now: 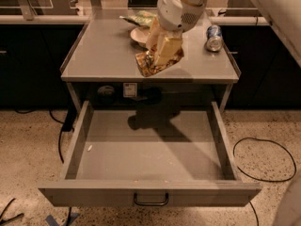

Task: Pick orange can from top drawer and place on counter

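Observation:
My gripper [157,55] is shut on the orange can [151,64], a shiny orange-gold mottled can lying tilted between its pale fingers [165,48]. It hangs just above the front middle of the grey counter [103,51]. The white arm comes down from the top right. Below, the top drawer [149,149] is pulled wide open, with its dark wire handle [151,200] at the front. The drawer holds nothing but a small white scrap at its left.
A blue and silver can [214,37] lies on the counter's right side. A white bowl [140,34] and a green packet [139,19] sit at the back, partly behind the arm. Dark cabinets flank the counter. Cables lie on the speckled floor on both sides.

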### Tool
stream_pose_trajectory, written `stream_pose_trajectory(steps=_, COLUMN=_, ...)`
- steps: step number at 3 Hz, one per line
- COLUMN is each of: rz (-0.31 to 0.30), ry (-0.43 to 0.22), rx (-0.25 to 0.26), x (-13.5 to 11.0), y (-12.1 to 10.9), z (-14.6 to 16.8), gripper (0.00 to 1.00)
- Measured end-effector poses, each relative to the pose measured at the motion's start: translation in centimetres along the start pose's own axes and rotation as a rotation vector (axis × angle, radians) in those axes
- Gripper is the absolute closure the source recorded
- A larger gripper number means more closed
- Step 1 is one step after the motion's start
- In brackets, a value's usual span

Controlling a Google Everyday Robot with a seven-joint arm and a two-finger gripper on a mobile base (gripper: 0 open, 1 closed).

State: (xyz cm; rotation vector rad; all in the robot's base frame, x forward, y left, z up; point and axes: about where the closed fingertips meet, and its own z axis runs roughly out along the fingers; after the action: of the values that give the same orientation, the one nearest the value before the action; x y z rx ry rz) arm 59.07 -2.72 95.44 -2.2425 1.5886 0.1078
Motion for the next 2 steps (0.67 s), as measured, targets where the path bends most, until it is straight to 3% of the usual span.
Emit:
stream_pose_trajectory(steps=1, rz=-0.027, ry=0.064, rx=0.046, x=-0.6, y=-2.7, z=-2.5, gripper=1.00)
stream_pose_trajectory(steps=2, rz=-0.041, ry=0.091, rx=0.092, x=-0.3, y=-5.9, z=-2.8, gripper=1.00)
